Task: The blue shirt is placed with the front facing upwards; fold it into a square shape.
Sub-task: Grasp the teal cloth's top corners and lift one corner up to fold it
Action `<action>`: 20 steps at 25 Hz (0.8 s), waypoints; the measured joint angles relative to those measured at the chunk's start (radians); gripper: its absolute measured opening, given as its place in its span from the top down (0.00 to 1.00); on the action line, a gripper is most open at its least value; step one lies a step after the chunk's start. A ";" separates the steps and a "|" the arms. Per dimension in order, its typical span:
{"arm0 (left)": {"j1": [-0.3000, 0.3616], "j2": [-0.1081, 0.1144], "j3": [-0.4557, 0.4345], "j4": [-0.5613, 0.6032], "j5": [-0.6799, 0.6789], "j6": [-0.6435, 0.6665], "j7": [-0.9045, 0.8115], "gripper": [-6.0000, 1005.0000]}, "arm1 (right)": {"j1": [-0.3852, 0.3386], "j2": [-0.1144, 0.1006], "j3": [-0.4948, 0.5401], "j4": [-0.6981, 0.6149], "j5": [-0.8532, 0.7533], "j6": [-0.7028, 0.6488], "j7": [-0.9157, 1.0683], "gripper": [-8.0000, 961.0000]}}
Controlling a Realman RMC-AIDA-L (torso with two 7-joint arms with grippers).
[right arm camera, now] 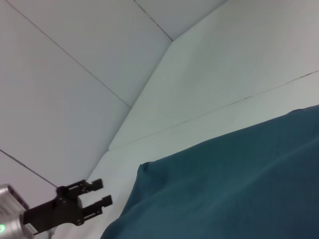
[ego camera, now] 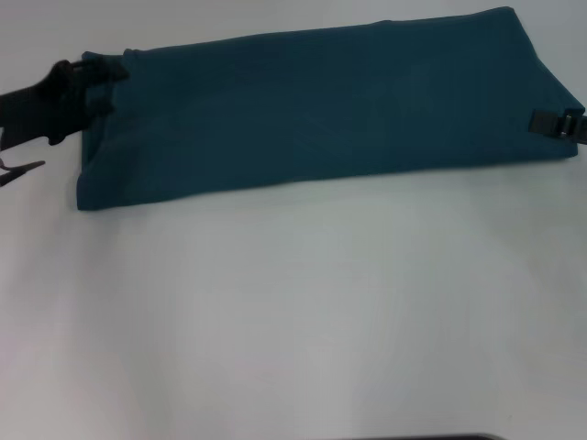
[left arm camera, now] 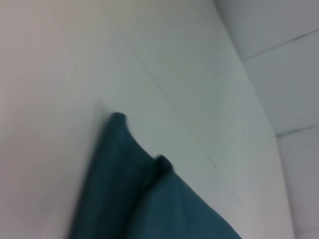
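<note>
On white table (ego camera: 293,321), far side, shirt (ego camera: 312,105) lies folded into a long band, plain side up. Left gripper (ego camera: 92,78) sits at its left end, fingers parted, not gripping cloth. Right gripper (ego camera: 561,124) touches the right edge; grip can't be told.

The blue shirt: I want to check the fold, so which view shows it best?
The head view: the blue shirt lies whole as a long folded band, the left gripper and right gripper at its ends. The left wrist view shows only a corner, the right wrist view one end.
</note>
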 joint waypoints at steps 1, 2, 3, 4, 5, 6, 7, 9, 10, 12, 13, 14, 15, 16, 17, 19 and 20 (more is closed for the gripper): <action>0.005 0.002 0.000 -0.011 -0.002 0.026 -0.007 0.40 | 0.000 0.000 0.000 0.000 0.000 0.000 0.000 0.04; 0.007 0.006 0.000 -0.015 -0.002 0.051 -0.013 0.40 | 0.000 -0.001 0.000 0.000 0.000 0.000 0.000 0.04; 0.008 0.011 0.002 -0.014 -0.001 0.070 -0.017 0.40 | 0.000 -0.001 0.000 0.000 0.000 0.000 0.000 0.04; 0.008 0.015 0.006 -0.010 0.003 0.085 -0.021 0.40 | 0.000 -0.002 0.000 0.000 0.000 0.000 0.000 0.04; 0.009 0.016 0.010 -0.005 0.009 0.096 -0.024 0.40 | 0.000 -0.002 0.000 0.000 0.000 0.000 0.000 0.04; 0.010 0.016 0.013 0.000 0.017 0.096 -0.026 0.40 | 0.000 -0.002 0.000 0.000 0.000 0.000 0.000 0.04; 0.012 0.012 0.014 0.006 0.040 0.083 -0.027 0.40 | 0.000 -0.002 0.000 0.000 0.000 0.000 0.000 0.04; 0.014 0.011 0.014 0.012 0.050 0.068 -0.027 0.40 | 0.000 -0.001 0.000 0.000 0.000 0.000 0.000 0.04; 0.014 0.010 0.014 0.015 0.056 0.059 -0.028 0.40 | 0.000 -0.001 0.001 0.000 0.000 0.000 0.000 0.04; 0.015 0.012 0.013 0.031 0.068 0.033 -0.028 0.40 | 0.000 -0.001 0.001 0.000 0.000 0.000 0.000 0.04; 0.015 0.012 0.012 0.036 0.071 0.026 -0.028 0.40 | 0.000 -0.001 0.001 0.000 0.000 0.000 0.000 0.04; 0.016 0.013 0.010 0.043 0.075 0.017 -0.028 0.40 | 0.001 0.000 0.001 0.000 0.000 0.000 0.000 0.04; 0.018 0.015 0.009 0.049 0.078 0.006 -0.028 0.40 | 0.001 0.000 0.001 0.000 0.000 0.000 0.000 0.04; 0.020 0.016 0.008 0.054 0.079 -0.003 -0.028 0.40 | 0.002 0.000 0.001 0.000 0.000 0.000 0.000 0.04; 0.022 0.017 0.007 0.057 0.079 -0.009 -0.028 0.40 | 0.002 0.000 0.001 0.000 0.000 0.000 0.000 0.04; 0.025 0.018 0.006 0.061 0.079 -0.014 -0.028 0.40 | 0.001 0.000 0.000 0.000 0.000 0.000 0.000 0.04; 0.026 0.019 0.006 0.060 0.079 -0.011 -0.028 0.40 | 0.001 0.000 0.000 0.000 0.000 0.000 0.000 0.04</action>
